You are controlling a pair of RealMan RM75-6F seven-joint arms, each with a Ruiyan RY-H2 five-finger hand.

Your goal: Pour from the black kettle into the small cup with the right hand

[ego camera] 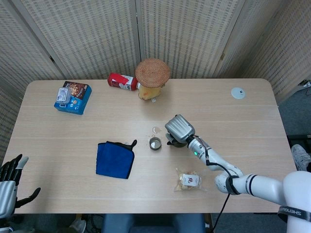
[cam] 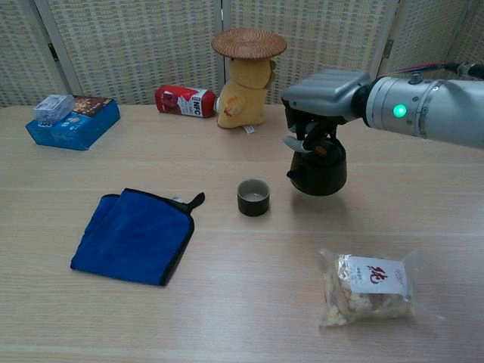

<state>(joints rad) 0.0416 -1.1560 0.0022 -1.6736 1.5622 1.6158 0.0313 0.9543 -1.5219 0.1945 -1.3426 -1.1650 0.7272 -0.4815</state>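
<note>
A pale wooden table (ego camera: 73, 145) stands before woven screens. Largest on it is a folded blue cloth with black edging (cam: 134, 235), left of centre. The grey right hand (cam: 324, 94) grips the round black kettle (cam: 318, 168) from above, fingers curled around its top, holding it upright just right of the small dark cup (cam: 253, 197) and apart from it. At the table's near left corner the black left hand (ego camera: 9, 186) holds nothing, fingers spread.
</note>
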